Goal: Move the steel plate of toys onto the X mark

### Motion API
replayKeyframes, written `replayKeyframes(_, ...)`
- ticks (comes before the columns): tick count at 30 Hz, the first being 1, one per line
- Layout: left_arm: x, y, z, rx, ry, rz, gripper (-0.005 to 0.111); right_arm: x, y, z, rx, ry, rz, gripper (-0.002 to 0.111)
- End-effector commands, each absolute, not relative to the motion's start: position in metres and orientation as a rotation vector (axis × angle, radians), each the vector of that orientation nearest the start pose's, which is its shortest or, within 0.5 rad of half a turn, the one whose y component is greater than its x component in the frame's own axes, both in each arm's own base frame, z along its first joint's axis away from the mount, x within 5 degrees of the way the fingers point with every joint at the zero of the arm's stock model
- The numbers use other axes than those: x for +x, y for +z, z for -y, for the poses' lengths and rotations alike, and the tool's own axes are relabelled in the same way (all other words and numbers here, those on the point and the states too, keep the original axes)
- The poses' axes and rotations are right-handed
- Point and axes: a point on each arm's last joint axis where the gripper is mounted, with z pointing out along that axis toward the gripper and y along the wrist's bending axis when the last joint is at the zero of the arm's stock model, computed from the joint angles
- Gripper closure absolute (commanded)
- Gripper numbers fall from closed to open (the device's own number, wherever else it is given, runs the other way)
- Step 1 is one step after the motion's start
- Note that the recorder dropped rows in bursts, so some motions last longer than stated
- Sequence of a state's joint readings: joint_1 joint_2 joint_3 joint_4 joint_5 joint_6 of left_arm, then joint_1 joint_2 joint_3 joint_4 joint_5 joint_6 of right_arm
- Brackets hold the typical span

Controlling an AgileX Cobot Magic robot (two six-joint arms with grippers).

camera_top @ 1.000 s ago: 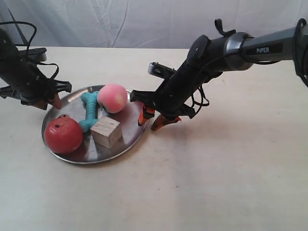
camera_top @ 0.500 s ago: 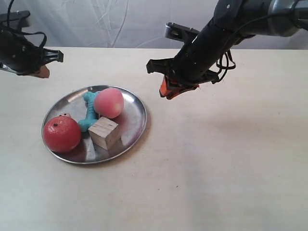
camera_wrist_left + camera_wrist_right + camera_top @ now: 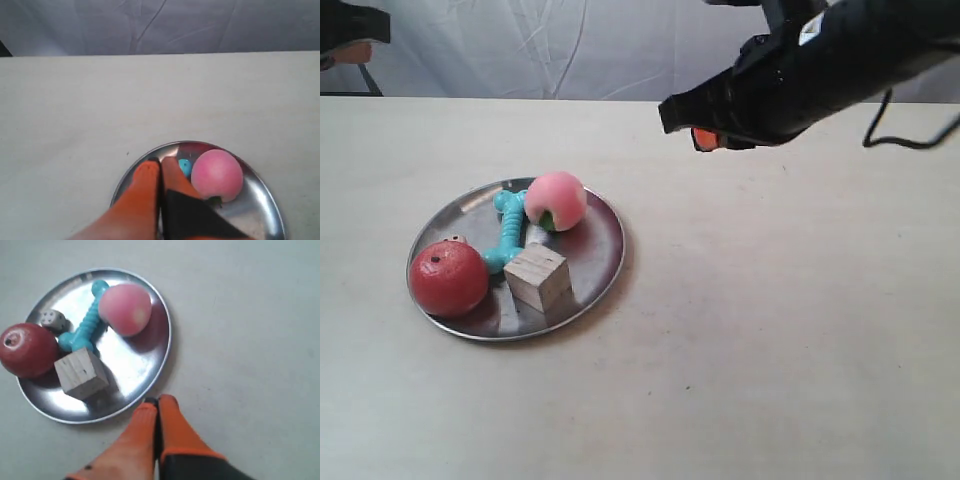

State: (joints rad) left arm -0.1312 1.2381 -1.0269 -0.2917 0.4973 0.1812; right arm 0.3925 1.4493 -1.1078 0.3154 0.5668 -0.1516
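Note:
The steel plate (image 3: pixel 602 252) rests on the table left of centre. It holds the red apple (image 3: pixel 448 278), pink peach (image 3: pixel 556 200), turquoise bone (image 3: pixel 506 232) and wooden cube (image 3: pixel 538 278). The spotted die (image 3: pixel 53 318) lies behind the apple (image 3: pixel 27 350). My right gripper (image 3: pixel 158 401) is shut and empty, raised just outside the plate's (image 3: pixel 135 365) rim; outside, it hangs high at the right (image 3: pixel 705 138). My left gripper (image 3: pixel 161 161) is shut and empty high above the table, well back from the plate. No X mark shows in any view.
A pale, wrinkled curtain (image 3: pixel 570 45) closes off the back of the table. The left arm (image 3: pixel 350 28) shows only in the exterior view's top left corner. Bare beige tabletop (image 3: pixel 770 330) spreads to the right of and in front of the plate.
Both arms have lifted up and back from the plate's sides, one into the top left corner, the other to the upper right. The peach has rolled a little. The plate stays put.

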Motion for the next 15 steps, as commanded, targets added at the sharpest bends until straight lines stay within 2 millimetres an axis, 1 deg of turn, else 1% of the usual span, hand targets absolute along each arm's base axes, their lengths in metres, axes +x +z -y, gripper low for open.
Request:
replayKeyframes(1, 0.203, 0.356, 0.042, 0.12, -0.3, -2.02, 0.107, 0.241, 0.314, -0.121, -0.396, 0.402, -2.077, 0.108)
replayKeyframes(3, 0.175, 0.357, 0.038, 0.115, -0.303, -1.953, 0.107, 0.224, 0.316, -0.113, -0.364, 0.403, -1.962, 0.108)
replayKeyframes(6, 0.139, 0.355, 0.032, 0.133, -0.283, -1.863, 0.107, 0.202, 0.312, -0.101, -0.326, 0.397, -1.822, 0.108)
replayKeyframes(9, 0.106, 0.353, 0.027, 0.23, -0.206, -1.757, 0.107, 0.182, 0.31, -0.092, -0.326, 0.39, -1.736, 0.108)
replayKeyframes(12, 0.079, 0.35, 0.023, 0.292, -0.143, -1.66, 0.107, 0.168, 0.306, -0.085, -0.324, 0.396, -1.732, 0.108)
replayKeyframes(15, 0.066, 0.34, 0.021, 0.289, -0.139, -1.629, 0.107, 0.162, 0.298, -0.083, -0.3, 0.431, -1.793, 0.108)
